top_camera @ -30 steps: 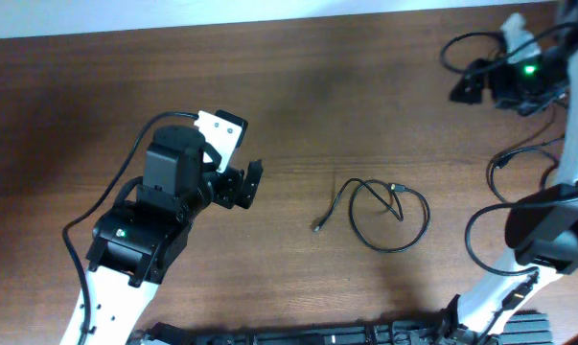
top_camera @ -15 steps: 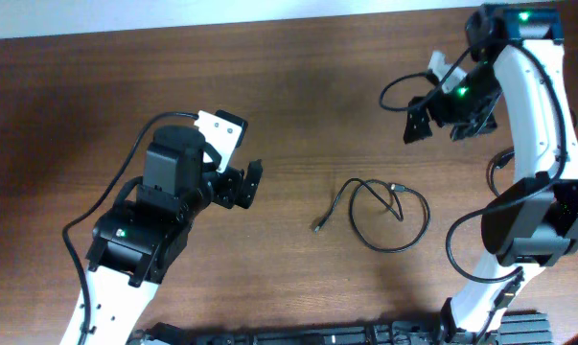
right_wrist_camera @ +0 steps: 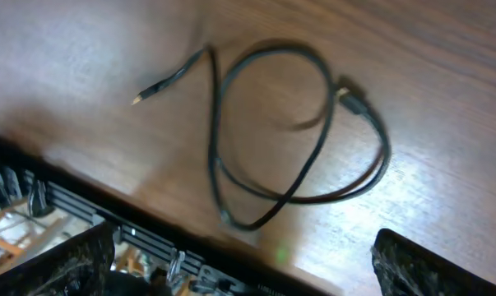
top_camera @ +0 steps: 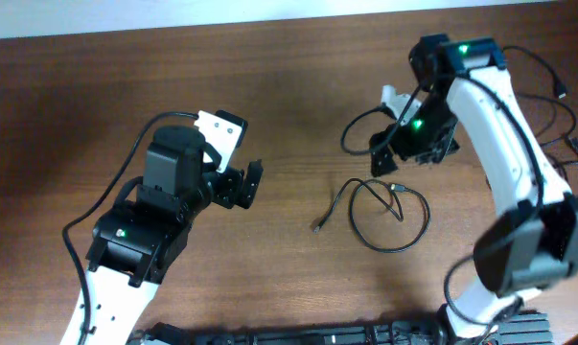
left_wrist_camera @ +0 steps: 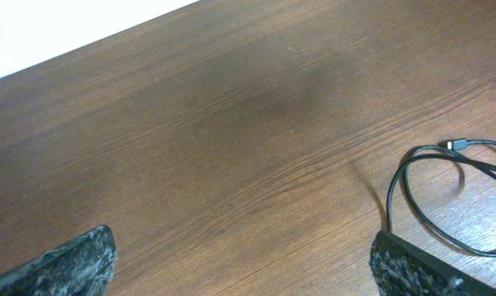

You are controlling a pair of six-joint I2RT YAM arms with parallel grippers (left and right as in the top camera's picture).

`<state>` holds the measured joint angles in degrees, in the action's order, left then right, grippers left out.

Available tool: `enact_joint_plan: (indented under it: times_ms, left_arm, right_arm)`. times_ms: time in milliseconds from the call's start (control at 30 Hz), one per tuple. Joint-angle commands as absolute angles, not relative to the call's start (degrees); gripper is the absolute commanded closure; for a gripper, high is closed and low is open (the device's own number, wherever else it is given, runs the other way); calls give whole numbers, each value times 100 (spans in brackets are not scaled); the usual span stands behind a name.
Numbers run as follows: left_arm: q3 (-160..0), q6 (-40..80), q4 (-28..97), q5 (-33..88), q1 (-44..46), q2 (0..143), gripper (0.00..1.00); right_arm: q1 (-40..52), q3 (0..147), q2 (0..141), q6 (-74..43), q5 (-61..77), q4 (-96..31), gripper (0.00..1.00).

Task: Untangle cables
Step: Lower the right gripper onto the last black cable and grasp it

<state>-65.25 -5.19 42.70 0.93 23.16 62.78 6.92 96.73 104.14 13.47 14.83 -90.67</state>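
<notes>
1 cable [right_wrist_camera: 215, 140], looped; l gripper [left_wrist_camera: 241, 263], r gripper [right_wrist_camera: 243, 261] spread wide

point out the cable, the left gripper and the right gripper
cable [top_camera: 427, 218], overhead view, right side of its loop
left gripper [top_camera: 243, 184], overhead view, midway between its open fingertips
right gripper [top_camera: 384, 159], overhead view, midway between its open fingertips

The left pincer [top_camera: 251, 185] and the right pincer [top_camera: 382, 160] both hover, jaws spread wide.
</notes>
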Motion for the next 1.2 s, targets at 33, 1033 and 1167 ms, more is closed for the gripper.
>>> enact_joint_plan:
  times_ms: [33,1033,1167]
  left_arm:
    - [-6589,-613,4259,158,2283,6250,1]
    - [-6589,-613,4259,158,2281,6250,1]
    - [-6589,-613,4259,158,2283,6250,1]
  right_arm:
    - [722,9006,9889,1253,1455,-8812,1]
    - [1066,5968,9218,-51,1579,-5795,52]
    - [1066,5968,9218,-51,1581,-5800,85]
